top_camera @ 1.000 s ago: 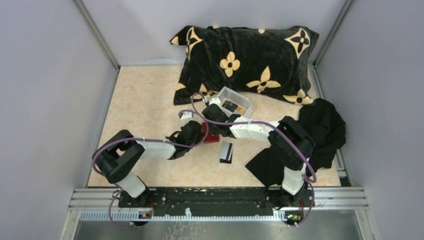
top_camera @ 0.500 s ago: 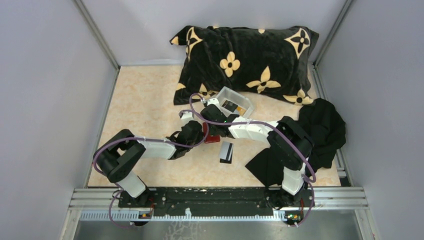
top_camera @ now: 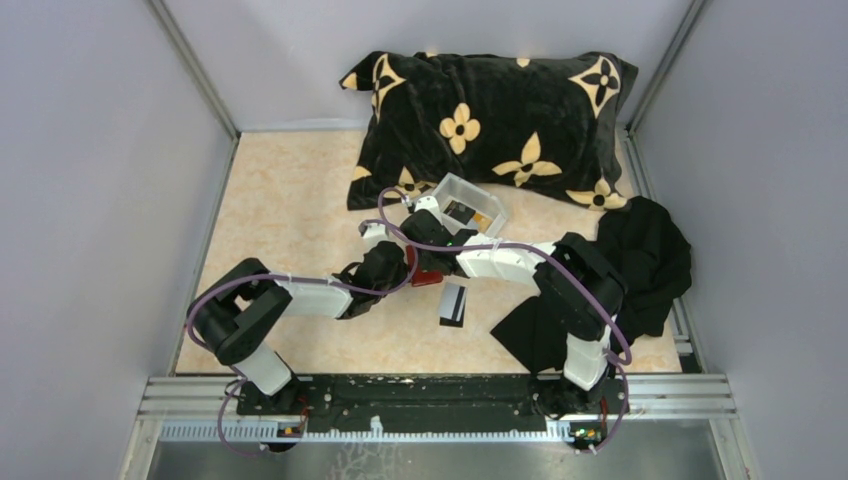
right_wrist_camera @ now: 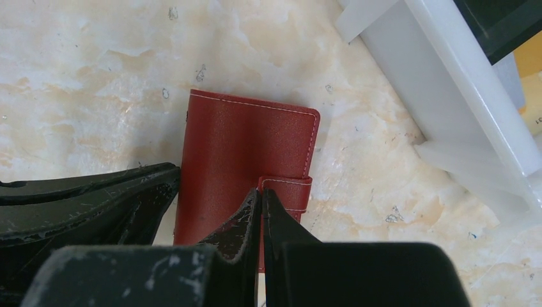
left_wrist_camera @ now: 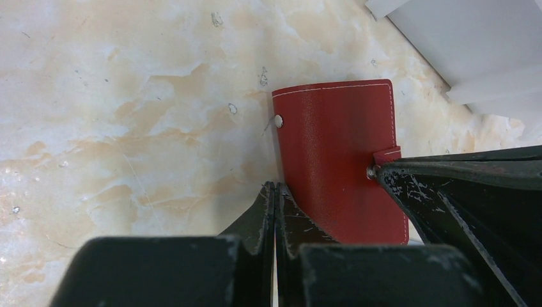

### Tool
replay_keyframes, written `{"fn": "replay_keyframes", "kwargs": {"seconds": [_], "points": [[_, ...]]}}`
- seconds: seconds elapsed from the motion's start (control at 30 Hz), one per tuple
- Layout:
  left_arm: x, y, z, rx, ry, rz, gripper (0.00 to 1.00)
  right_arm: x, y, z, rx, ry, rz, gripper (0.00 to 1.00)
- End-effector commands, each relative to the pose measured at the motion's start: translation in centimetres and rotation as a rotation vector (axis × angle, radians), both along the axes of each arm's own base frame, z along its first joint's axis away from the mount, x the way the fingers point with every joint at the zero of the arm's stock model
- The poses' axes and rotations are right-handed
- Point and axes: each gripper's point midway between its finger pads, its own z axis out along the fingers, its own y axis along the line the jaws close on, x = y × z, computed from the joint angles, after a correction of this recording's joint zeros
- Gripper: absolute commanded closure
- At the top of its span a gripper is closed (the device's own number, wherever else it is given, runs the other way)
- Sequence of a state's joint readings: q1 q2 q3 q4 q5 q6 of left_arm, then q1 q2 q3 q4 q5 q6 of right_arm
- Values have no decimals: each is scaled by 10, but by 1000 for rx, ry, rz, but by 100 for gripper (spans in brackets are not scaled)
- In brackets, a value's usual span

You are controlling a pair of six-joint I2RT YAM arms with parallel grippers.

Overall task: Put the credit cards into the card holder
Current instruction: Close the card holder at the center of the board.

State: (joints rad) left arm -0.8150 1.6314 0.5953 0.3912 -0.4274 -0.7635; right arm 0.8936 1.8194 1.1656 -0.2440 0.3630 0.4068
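Your left gripper (left_wrist_camera: 275,192) is pressing its two fingers flat together with nothing between them, and their tips are touching the left long edge of the card holder (left_wrist_camera: 339,160). Your right gripper (right_wrist_camera: 262,195) is doing likewise: its fingers are closed blade to blade, and the tips are resting on the strap tab (right_wrist_camera: 286,192) at the holder's right edge. The red card holder is lying closed and flat on the table (top_camera: 290,200), caught between the two pairs of tips and just in front of the white tray (right_wrist_camera: 460,96).

Moving outward, your left arm (top_camera: 310,297) is reaching low across the table from its folded elbow at the left, wrist pointing right toward the holder. Your right arm (top_camera: 500,260) is stretching leftward from its raised elbow, with the wrist angling down beside the tray.

A silver-grey card (top_camera: 453,303) with a black stripe is lying on the table near the holder, on the side toward the arm bases. A pillow (top_camera: 490,125) is lying behind the tray, and a black cloth (top_camera: 640,260) is lying at the right.
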Motion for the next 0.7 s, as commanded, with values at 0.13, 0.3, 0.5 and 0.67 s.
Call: {"fn": "replay_keyframes", "kwargs": {"seconds": [0.13, 0.3, 0.5, 0.67], "points": [[-1, -4, -5, -8, 16, -19, 100, 4, -2, 21, 10, -68, -6, 100], [0, -6, -4, -9, 15, -21, 100, 4, -4, 18, -3, -64, -4, 100], [-1, -5, -4, -8, 15, -21, 100, 0, -4, 8, -11, -37, 7, 100], [-1, -7, -5, -11, 18, -24, 100, -1, -2, 8, -8, -32, 14, 100]]}}
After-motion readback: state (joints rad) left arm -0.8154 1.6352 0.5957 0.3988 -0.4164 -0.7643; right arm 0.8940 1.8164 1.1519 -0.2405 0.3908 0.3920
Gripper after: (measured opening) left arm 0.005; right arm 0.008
